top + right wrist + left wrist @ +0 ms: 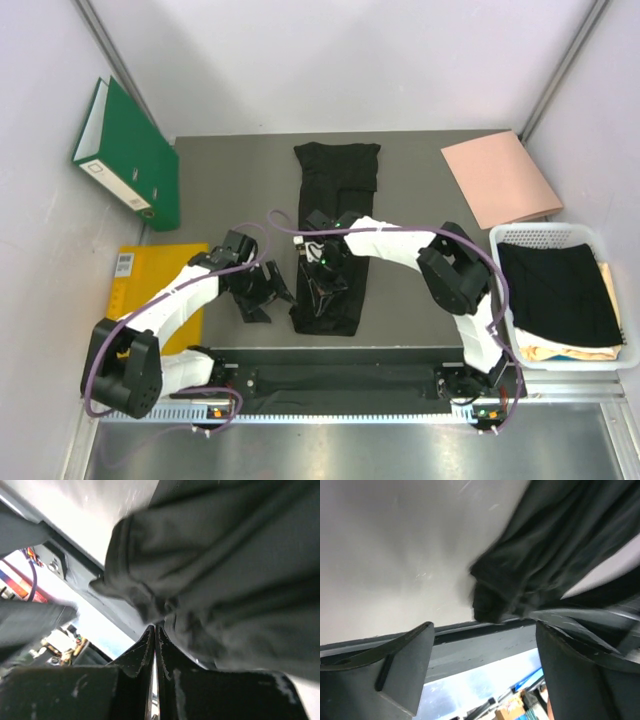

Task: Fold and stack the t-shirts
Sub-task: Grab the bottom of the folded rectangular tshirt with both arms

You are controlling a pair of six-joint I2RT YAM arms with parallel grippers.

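Garment location: the black fabric t-shirt [335,200] is laid out as a long narrow strip down the middle of the grey table [230,190], running from the far edge toward the arm bases.

The right gripper [325,275] is positioned over the near half of the strip. In the right wrist view its fingers [170,652] are seen pressed together, and the cloth [220,565] is gathered into wrinkles at their tips, so the shirt is pinched.

The left gripper [268,295] is placed just beside the near left corner of the strip. In the left wrist view its fingers [405,670] are spread wide, and nothing is held between them; a bunched corner of the shirt [520,590] is seen beyond the tips.

At the right edge, a white plastic basket [545,234] is loaded with a folded black garment [555,290] on top of paler ones. A pink paper folder [500,178] is laid at the far right. A green lever-arch binder [130,155] is leaned against the left wall, and a yellow flat envelope [150,265] is laid near it.
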